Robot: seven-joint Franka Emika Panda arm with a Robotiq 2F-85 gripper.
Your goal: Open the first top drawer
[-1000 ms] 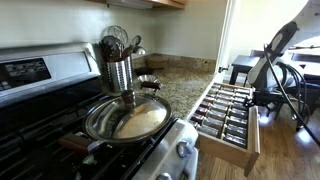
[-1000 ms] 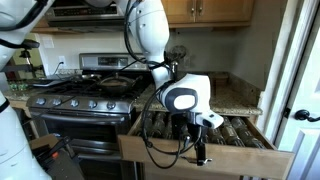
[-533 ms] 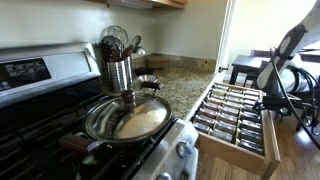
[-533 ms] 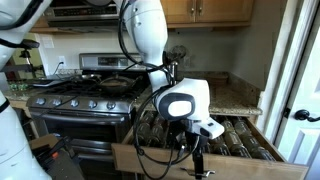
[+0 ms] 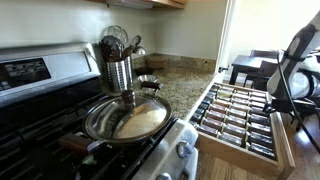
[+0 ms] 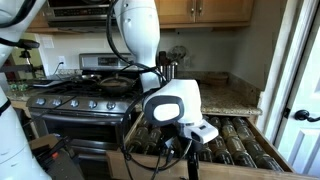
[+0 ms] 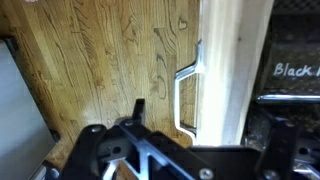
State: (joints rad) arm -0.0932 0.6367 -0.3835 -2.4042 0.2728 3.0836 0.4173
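Steel stove (image 5: 25,75) fills the left of both exterior views, w/ a round pan (image 5: 127,118) on its burners & a metal utensil holder (image 5: 118,68) standing just behind the pan. Knobs (image 5: 183,150) show on the stove front, low in frame. Next over is the speckled granite counter (image 5: 182,72), running back to the wall, w/ wooden cabinets (image 6: 205,10) above it. Under the counter edge the drawer (image 5: 280,146) stands pulled well out. It has a light wood box, packed w/ rows of small dark-lidded jars (image 5: 235,110) lying in an insert. In an exterior view the white arm (image 6: 138,30) bends down from top centre. Its bulky wrist hangs in front of the drawer & the gripper (image 6: 190,158) points down at the drawer's front edge, fingers mostly lost among dark cables. Wrist view, L to R: wood-grain floor (image 7: 110,50), one dark finger (image 7: 137,108) poking up from the bottom, then the metal handle (image 7: 183,90) on the drawer's white front, then jars, one reading "Black". Gripper jaws stand wide apart, nothing held. The handle sits just beside the visible finger; contact can't be told. Far right in an exterior view is a white door (image 6: 300,70).
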